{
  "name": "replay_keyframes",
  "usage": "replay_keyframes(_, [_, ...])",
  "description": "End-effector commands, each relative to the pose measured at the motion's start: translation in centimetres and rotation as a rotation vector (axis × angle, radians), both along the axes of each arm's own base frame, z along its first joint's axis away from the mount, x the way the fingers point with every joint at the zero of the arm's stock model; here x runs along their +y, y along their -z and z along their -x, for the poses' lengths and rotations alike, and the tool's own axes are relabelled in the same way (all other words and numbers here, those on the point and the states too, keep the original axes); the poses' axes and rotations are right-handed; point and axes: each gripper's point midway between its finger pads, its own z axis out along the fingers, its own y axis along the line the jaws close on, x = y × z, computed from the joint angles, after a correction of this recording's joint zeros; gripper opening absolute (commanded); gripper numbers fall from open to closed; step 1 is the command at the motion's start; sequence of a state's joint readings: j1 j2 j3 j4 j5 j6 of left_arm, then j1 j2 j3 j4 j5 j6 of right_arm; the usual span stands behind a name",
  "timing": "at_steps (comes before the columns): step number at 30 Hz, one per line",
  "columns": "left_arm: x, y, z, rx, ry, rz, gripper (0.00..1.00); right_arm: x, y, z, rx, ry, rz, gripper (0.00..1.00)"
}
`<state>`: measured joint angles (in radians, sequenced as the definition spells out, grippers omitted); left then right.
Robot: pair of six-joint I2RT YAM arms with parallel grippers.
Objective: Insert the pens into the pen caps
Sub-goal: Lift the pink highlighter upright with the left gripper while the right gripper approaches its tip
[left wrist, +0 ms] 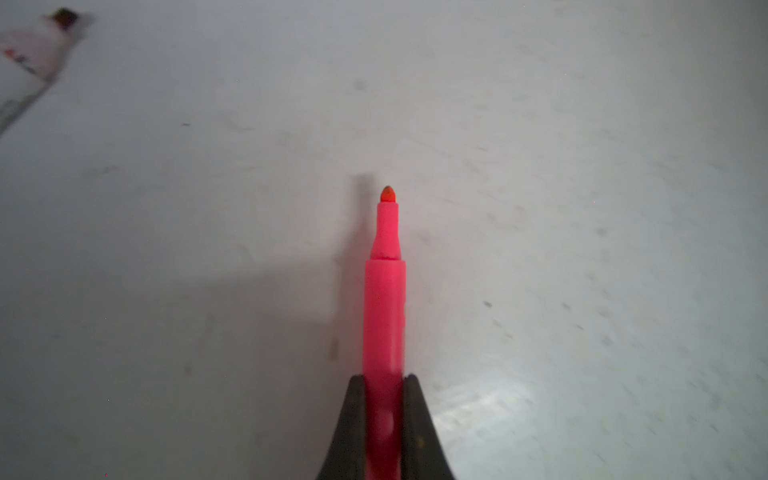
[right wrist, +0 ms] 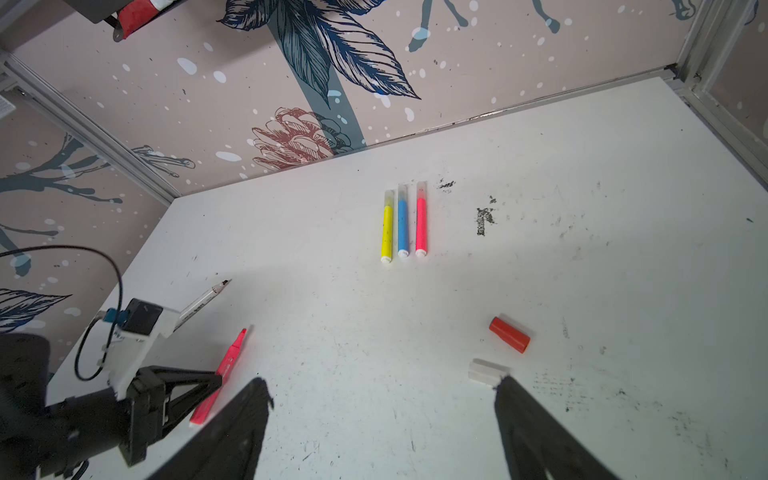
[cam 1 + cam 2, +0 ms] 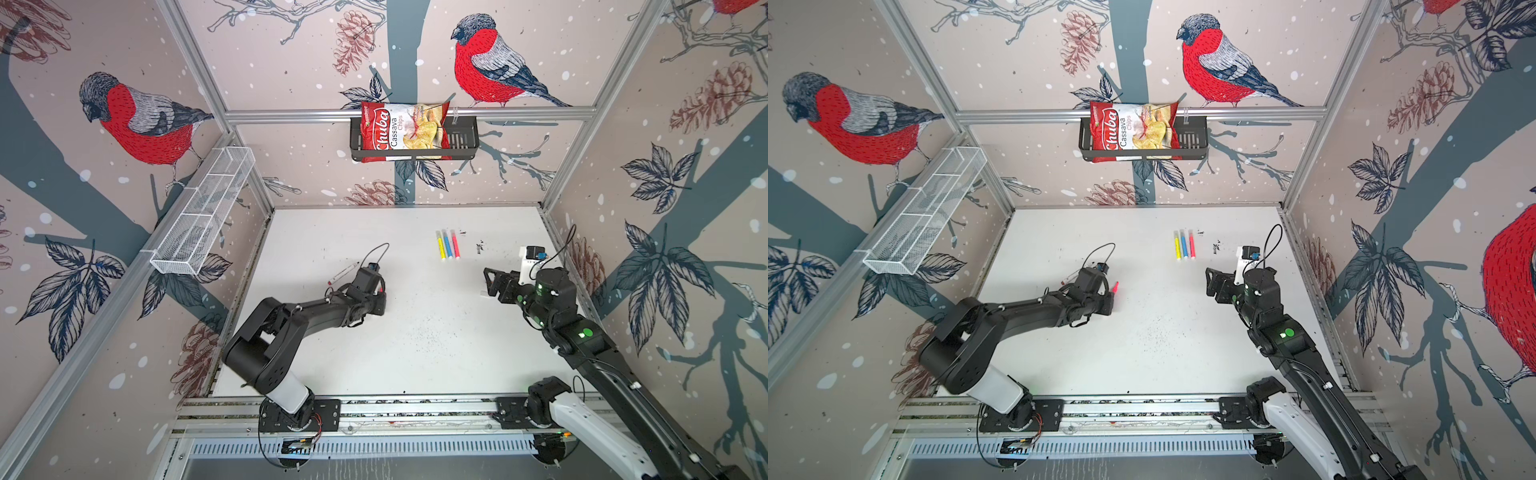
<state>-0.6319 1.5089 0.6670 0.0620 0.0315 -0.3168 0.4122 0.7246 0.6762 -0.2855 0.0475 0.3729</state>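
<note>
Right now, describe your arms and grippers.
Left arm and right arm: black, white link near the base, black cable looping at the wrist; green dots on the right. Left gripper and right gripper: black tapered fingers.

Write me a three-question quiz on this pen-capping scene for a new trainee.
1. True or false: the left gripper is shut on an uncapped pink pen.
2. How many capped pens lie side by side in the row at the far part of the table? A) two B) three C) four
3. What colour is the solid cap lying near the whitish cap?
Key: 1 true; 2 B; 3 red.
</note>
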Motion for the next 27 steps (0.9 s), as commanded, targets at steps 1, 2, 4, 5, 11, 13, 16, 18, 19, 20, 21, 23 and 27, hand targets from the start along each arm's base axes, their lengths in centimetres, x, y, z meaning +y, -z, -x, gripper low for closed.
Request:
replay_keyframes(1, [-3.5, -5.4, 1.8, -0.155, 0.155, 0.194, 0.1, 0.2, -0.6, -0.3, -0.021, 0.005, -0.026, 0.86])
replay_keyframes(2, [-3.5, -6.8, 1.9, -0.195, 0.144, 0.245, 0.1, 0.2, -0.5, -0.4, -0.018, 0.004, -0.025, 0.86])
replay_keyframes(4, [-3.4, -8.7, 2.4, -0.271, 0.163, 0.305, 0.1, 0.4, -0.4, -0.3, -0.01, -0.004, -0.028, 0.86])
replay_keyframes(5, [-3.4, -9.6, 2.6, -0.292, 0.16, 0.331, 0.1, 0.5, -0.2, -0.3, -0.006, -0.013, -0.033, 0.86])
replay_keyframes(11, [-3.2, -13.2, 3.5, -0.362, 0.17, 0.437, 0.1, 4.7, -0.4, 1.5, -0.011, -0.259, -0.143, 0.88])
replay_keyframes(13, [-3.3, -14.2, 3.8, -0.38, 0.174, 0.473, 0.1, 6.5, -0.5, 2.6, -0.01, -0.37, -0.203, 0.87])
replay_keyframes(16, [-3.5, -15.7, 4.3, -0.399, 0.186, 0.534, 0.1, 8.9, -0.6, 4.2, 0.006, -0.512, -0.292, 0.87])
replay_keyframes(18, [-3.8, -16.5, 4.7, -0.406, 0.201, 0.572, 0.11, 10.1, -0.8, 5.0, 0.003, -0.568, -0.329, 0.87])
replay_keyframes(19, [-4.1, -16.8, 4.9, -0.41, 0.207, 0.589, 0.1, 10.7, -1.0, 5.4, -0.002, -0.589, -0.341, 0.86])
replay_keyframes(20, [-4.3, -17.0, 5.1, -0.411, 0.212, 0.598, 0.1, 11.2, -1.1, 5.7, -0.008, -0.607, -0.349, 0.86])
replay_keyframes(21, [-4.5, -17.2, 5.3, -0.414, 0.219, 0.606, 0.1, 11.8, -1.3, 6.0, -0.017, -0.626, -0.355, 0.86])
replay_keyframes(23, [-5.1, -17.5, 5.7, -0.419, 0.231, 0.618, 0.1, 13.1, -1.5, 6.7, -0.021, -0.664, -0.359, 0.85])
replay_keyframes(27, [-6.2, -18.2, 6.6, -0.43, 0.26, 0.64, 0.11, 15.6, -1.1, 7.1, 0.001, -0.713, -0.35, 0.81])
